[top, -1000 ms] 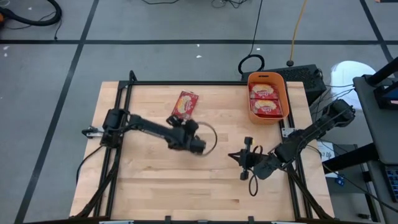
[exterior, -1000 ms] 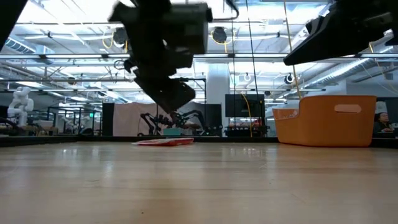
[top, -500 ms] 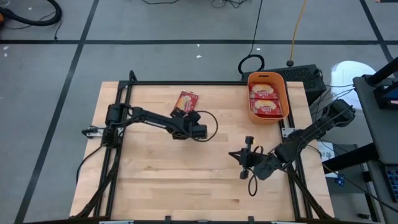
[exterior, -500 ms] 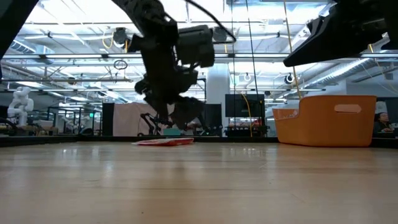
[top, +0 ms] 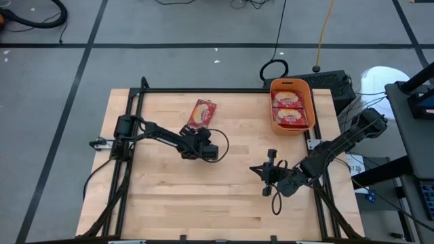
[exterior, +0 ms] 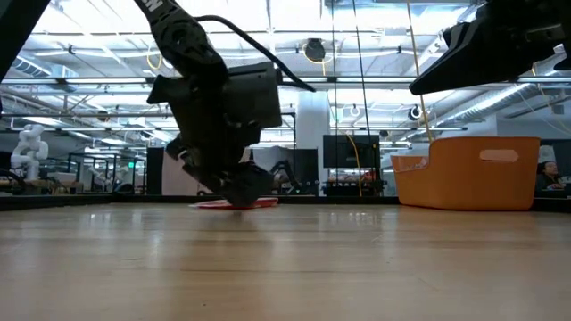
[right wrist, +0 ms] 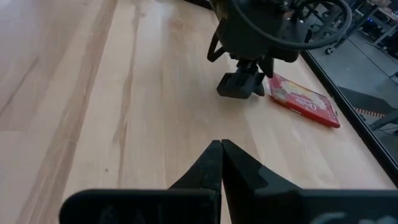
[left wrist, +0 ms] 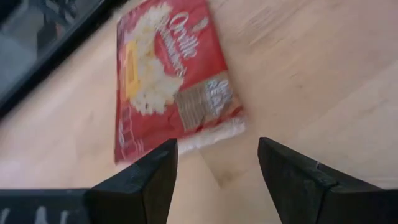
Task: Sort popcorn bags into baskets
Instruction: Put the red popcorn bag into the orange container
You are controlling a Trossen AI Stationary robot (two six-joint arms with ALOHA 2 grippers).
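Observation:
A red popcorn bag (top: 202, 113) lies flat on the wooden table near its far edge; it also shows in the left wrist view (left wrist: 168, 74). My left gripper (top: 194, 134) hangs low and open just on the near side of the bag's short sealed edge. Its fingers (left wrist: 163, 163) slant down at the table, and I see no touch. The orange basket (top: 310, 102) stands at the far right corner, and two popcorn bags (top: 290, 108) lie in it. My right gripper (top: 253, 169) waits shut above the table's right half, holding nothing.
A black frame rail (top: 203, 90) runs along the table's far edge, just behind the loose bag. Bare wood (top: 169, 196) spreads over the near half of the table. In the low view the basket (exterior: 468, 174) stands to the right of my left gripper (exterior: 234, 189).
My left gripper has moved toward the table's far edge and a little toward the left. It has sunk close to the tabletop, right in front of the loose popcorn bag. The bag has stayed where it was, and my right arm has kept still.

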